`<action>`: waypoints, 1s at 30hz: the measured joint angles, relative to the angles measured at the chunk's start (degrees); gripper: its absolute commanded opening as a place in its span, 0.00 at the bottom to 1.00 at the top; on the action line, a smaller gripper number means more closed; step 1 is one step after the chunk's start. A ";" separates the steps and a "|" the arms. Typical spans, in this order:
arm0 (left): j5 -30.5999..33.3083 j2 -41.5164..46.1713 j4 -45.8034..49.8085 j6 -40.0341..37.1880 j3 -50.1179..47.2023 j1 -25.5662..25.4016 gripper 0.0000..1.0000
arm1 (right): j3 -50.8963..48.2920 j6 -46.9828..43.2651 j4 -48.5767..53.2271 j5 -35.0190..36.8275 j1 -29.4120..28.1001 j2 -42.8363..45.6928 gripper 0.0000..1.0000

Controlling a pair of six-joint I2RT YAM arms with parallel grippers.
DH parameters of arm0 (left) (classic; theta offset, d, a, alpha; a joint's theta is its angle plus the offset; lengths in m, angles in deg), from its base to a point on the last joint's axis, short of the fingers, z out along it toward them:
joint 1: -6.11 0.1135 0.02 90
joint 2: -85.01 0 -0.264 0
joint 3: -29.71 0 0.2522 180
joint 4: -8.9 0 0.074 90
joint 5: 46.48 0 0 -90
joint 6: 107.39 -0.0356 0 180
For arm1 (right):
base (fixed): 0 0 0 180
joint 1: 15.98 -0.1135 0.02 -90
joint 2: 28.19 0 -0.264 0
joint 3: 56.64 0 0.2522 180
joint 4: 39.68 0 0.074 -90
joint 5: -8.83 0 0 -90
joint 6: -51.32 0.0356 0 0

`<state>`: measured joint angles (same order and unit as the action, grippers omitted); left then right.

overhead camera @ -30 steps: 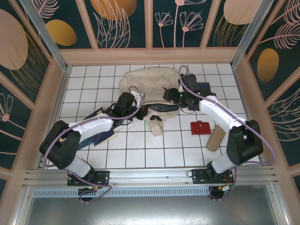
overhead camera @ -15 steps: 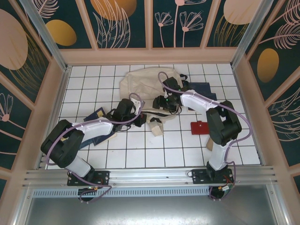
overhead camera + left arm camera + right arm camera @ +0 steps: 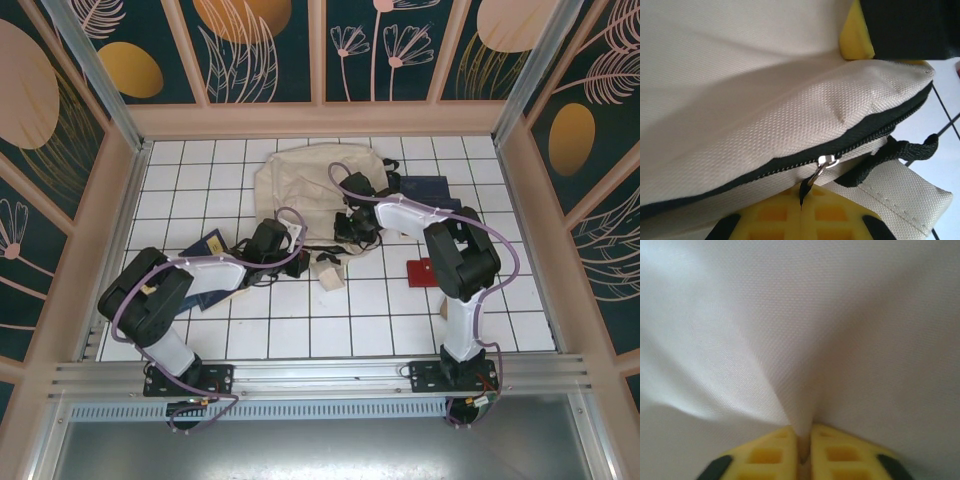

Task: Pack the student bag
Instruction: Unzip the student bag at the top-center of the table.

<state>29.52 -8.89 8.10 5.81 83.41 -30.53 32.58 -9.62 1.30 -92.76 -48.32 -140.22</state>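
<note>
The student bag (image 3: pixel 300 172), a cream canvas backpack, lies at the back middle of the table. In the left wrist view its dark zipper (image 3: pixel 790 165) runs across the cream cloth, with a black strap (image 3: pixel 890 152) below it. My left gripper (image 3: pixel 801 197) is shut on the black zipper pull (image 3: pixel 812 182) that hangs from the silver slider. From above, the left gripper (image 3: pixel 298 262) sits at the bag's near edge. My right gripper (image 3: pixel 803 437) is shut on a pinched fold of the bag's cream cloth (image 3: pixel 790 365). Seen from above, the right gripper (image 3: pixel 346 224) is on the bag's near right side.
Navy books (image 3: pixel 425 190) lie right of the bag, and another navy book (image 3: pixel 205 250) lies under the left arm. The beige cloth end of the bag's strap and a flat red piece (image 3: pixel 428 271) rest on the white tiles nearer me. Wooden walls enclose the table.
My right gripper swung left onto the bag and closed on its cloth. The left gripper stayed shut and drew a little toward me and to the left.
</note>
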 measured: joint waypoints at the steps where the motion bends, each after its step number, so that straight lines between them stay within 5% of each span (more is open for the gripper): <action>1: 0.98 0.52 0.68 -0.02 0.17 0.00 0.00 | 0.00 0.02 0.00 0.46 -0.02 0.00 0.00; 14: 10.01 8.15 15.13 -3.56 5.99 2.58 0.00 | -3.54 -0.22 -1.62 5.16 2.27 2.64 0.00; 24: 9.97 7.89 18.49 -1.81 11.76 5.11 0.00 | -3.19 -0.98 -2.56 4.07 5.95 5.11 0.00; 28: 3.80 7.93 17.73 -3.08 12.50 6.67 0.00 | -2.82 -3.37 -2.80 3.34 7.21 5.81 0.00; 30: 1.20 8.26 17.51 -3.52 11.91 7.15 0.00 | -2.82 -4.63 -2.71 1.60 8.13 6.62 0.35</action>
<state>30.72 -0.63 25.60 2.29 95.32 -23.39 29.76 -14.25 -1.41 -91.16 -40.18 -133.60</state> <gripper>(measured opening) 0.048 0.094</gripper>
